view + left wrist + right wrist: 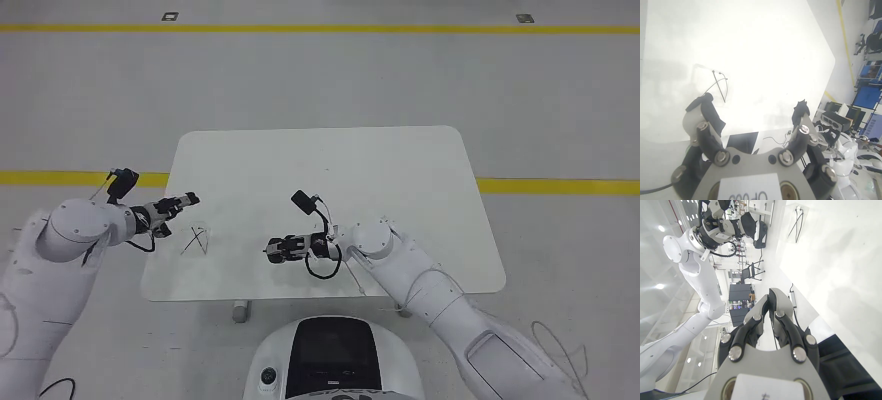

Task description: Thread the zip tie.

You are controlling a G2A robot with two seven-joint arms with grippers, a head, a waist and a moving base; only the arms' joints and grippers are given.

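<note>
Your zip ties lie crossed at the lower left of the worktop, so the left end effector hangs just beside them, spread wide for a pick, while the right end effector sits mid-frame, pinched closed on nothing clear.

In the top view the thin black zip ties can be made out, lying crossed. The clear shallow tray is half lost in glare. Whether a thin dark strand is clamped by the right gripper cannot be told.
</note>
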